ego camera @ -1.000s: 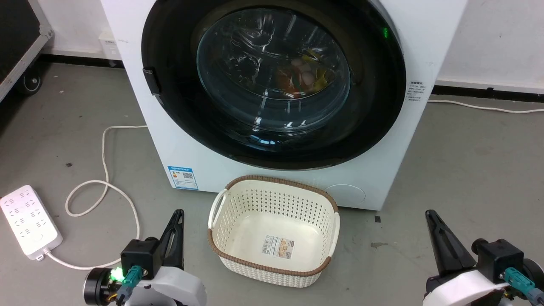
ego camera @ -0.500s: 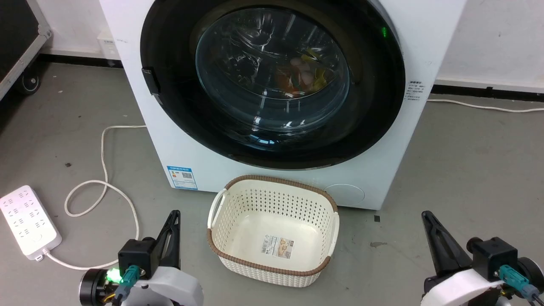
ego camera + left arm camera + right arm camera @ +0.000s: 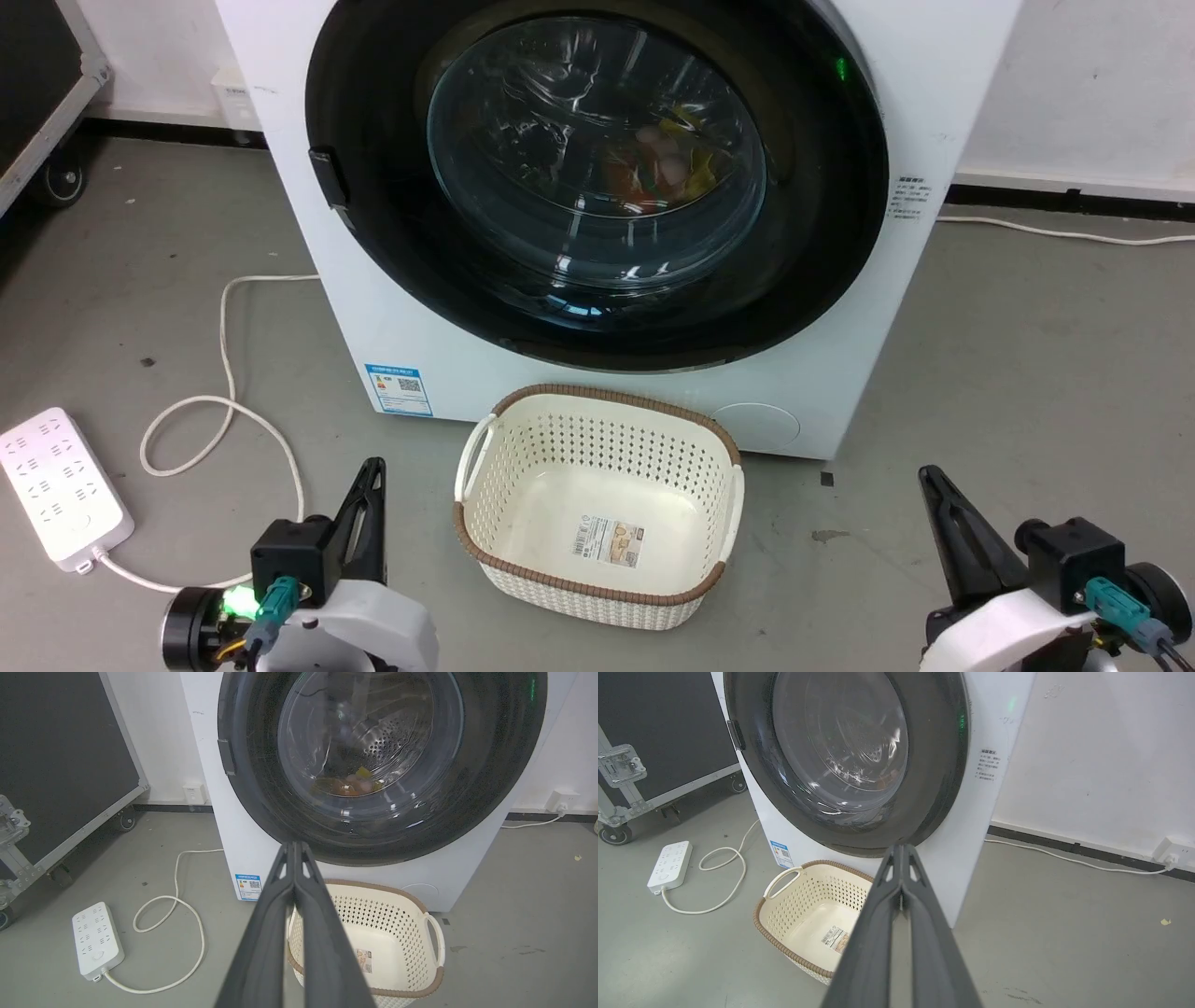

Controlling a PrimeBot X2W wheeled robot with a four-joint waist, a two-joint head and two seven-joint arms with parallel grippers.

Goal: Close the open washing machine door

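The white washing machine stands ahead of me on the grey floor. Its large round black door with the bulging glass window lies flat against the machine's front; coloured laundry shows through the glass. The door and the door also show in both wrist views. My left gripper is low at the lower left, shut and holding nothing, well short of the machine. My right gripper is low at the lower right, shut and holding nothing. The left gripper and right gripper have their fingers pressed together.
A cream perforated basket stands on the floor just in front of the machine, between my two grippers. A white power strip with a looping cable lies on the left. A black wheeled case stands further left.
Both grippers sit slightly further left in the head view than a second ago; the picture has shifted a little. The door and basket are unchanged.
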